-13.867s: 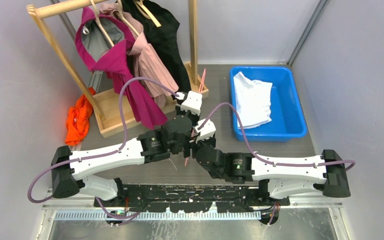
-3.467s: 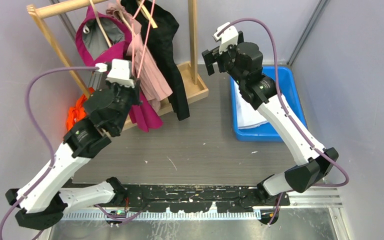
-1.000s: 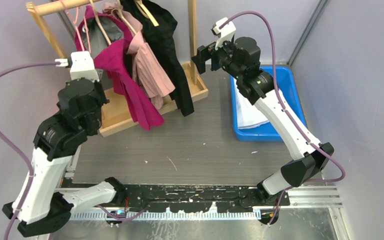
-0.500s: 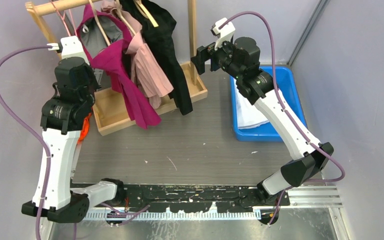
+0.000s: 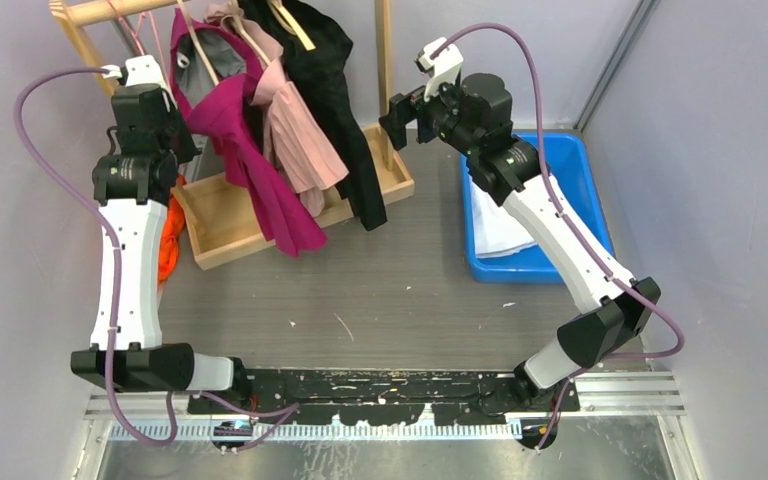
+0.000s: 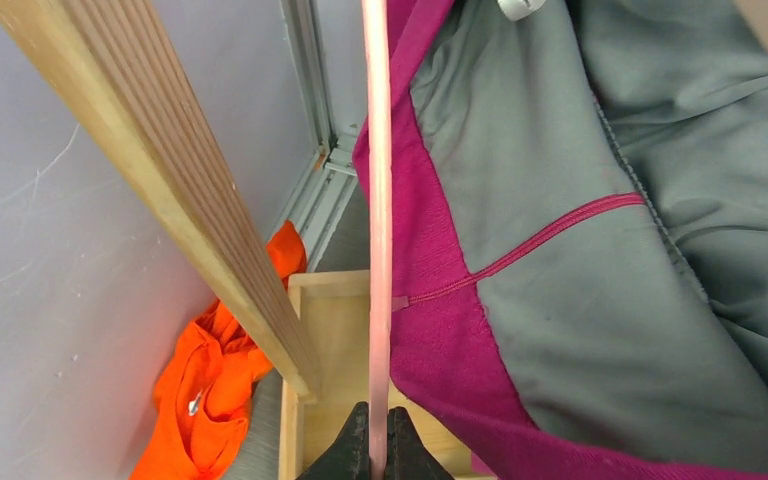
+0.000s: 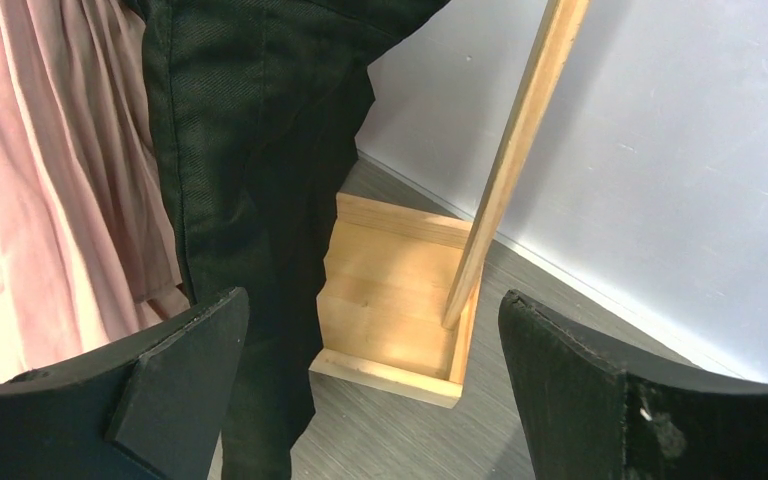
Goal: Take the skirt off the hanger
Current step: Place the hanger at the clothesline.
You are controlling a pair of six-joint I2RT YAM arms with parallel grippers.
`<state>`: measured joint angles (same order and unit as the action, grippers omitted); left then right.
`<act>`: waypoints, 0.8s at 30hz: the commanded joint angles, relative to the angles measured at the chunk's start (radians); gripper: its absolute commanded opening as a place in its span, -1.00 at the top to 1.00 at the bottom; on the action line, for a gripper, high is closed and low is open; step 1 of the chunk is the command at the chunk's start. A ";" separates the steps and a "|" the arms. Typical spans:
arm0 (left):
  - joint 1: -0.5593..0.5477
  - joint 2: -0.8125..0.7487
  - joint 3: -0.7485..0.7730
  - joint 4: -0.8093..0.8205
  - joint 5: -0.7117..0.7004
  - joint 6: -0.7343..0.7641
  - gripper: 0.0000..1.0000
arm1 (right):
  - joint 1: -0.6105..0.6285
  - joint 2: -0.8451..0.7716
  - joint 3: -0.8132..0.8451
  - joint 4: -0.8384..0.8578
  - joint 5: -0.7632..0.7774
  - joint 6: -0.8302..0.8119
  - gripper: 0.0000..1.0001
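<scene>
My left gripper (image 6: 372,455) is shut on the thin pink hanger (image 6: 375,200), which is bare and rises straight up from the jaws. It is high at the left end of the wooden rack's rail (image 5: 100,10), where the hanger's pink wire (image 5: 138,30) shows. A white garment (image 5: 495,230), which I take for the skirt, lies in the blue bin (image 5: 585,200). My right gripper (image 7: 370,380) is open and holds nothing. It hangs in the air beside the rack's right post (image 5: 387,70).
On the rack hang a magenta grey-lined jacket (image 5: 250,170), a pink pleated garment (image 5: 300,140) and a black garment (image 5: 345,110). An orange cloth (image 5: 168,240) lies left of the rack's wooden base (image 5: 230,225). The slanted left post (image 6: 190,200) is close to the hanger.
My left arm has swung left and risen, carrying the pink hanger to the rail's left end. The right arm has risen too and stays open.
</scene>
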<state>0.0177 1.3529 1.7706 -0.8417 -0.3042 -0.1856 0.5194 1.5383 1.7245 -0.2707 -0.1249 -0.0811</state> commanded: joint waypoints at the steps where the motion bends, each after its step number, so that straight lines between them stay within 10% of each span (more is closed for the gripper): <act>1: 0.048 0.018 0.051 0.086 0.071 -0.023 1.00 | -0.004 0.004 0.053 0.029 -0.007 -0.017 -0.99; 20: 0.169 -0.142 -0.244 0.142 0.081 -0.035 1.00 | -0.004 0.022 0.029 0.054 -0.033 0.006 -0.99; 24: 0.169 -0.162 -0.213 0.131 0.093 -0.015 0.23 | -0.004 0.021 0.029 0.055 -0.032 0.001 -1.00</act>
<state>0.1764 1.2243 1.5345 -0.7166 -0.2302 -0.2031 0.5194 1.5719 1.7355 -0.2699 -0.1436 -0.0799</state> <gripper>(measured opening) 0.220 0.998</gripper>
